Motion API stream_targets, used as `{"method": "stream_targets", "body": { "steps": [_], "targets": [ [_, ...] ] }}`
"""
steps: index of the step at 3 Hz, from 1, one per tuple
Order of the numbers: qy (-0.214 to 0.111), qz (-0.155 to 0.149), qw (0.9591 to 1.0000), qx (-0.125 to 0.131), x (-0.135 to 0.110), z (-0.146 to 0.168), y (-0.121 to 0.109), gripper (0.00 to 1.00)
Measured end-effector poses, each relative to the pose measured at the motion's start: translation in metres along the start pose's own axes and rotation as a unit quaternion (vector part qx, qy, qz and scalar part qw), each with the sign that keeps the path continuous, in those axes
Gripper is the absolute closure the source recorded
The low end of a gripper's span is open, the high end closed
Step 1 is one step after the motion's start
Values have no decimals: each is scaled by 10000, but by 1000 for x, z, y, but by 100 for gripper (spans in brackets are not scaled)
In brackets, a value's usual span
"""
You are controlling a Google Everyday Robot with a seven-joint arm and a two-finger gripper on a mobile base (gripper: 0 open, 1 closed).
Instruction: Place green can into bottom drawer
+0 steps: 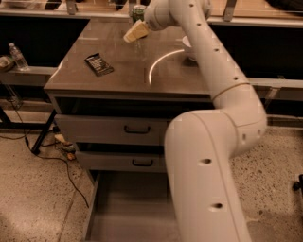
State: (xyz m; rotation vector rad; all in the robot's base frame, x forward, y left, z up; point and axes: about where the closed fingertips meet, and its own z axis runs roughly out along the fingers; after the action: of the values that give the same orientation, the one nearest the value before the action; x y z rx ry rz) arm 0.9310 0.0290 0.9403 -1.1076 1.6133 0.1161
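The green can [138, 11] stands upright at the back edge of the grey cabinet top [118, 71]. My gripper [136, 31] hangs over the back of the top, just in front of and below the can, apart from it. It holds nothing that I can see. The bottom drawer [125, 208] is pulled out at floor level with a bare flat floor. My arm [213, 142] covers its right part.
A dark flat packet [99, 64] lies on the left of the cabinet top. A white bowl [186, 43] is mostly hidden behind my arm. The two upper drawers [113, 128] are slightly open. A clear water bottle [18, 56] stands on a shelf at left. Cables [57, 151] lie on the floor.
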Motion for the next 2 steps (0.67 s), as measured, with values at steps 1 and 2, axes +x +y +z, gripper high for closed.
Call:
{"method": "stream_targets", "body": {
  "steps": [1,2],
  "targets": [
    [-106,102,9984,548,-16,38,-14,0],
    [-89,149,9959,889,-28,61,-17,0]
  ]
}}
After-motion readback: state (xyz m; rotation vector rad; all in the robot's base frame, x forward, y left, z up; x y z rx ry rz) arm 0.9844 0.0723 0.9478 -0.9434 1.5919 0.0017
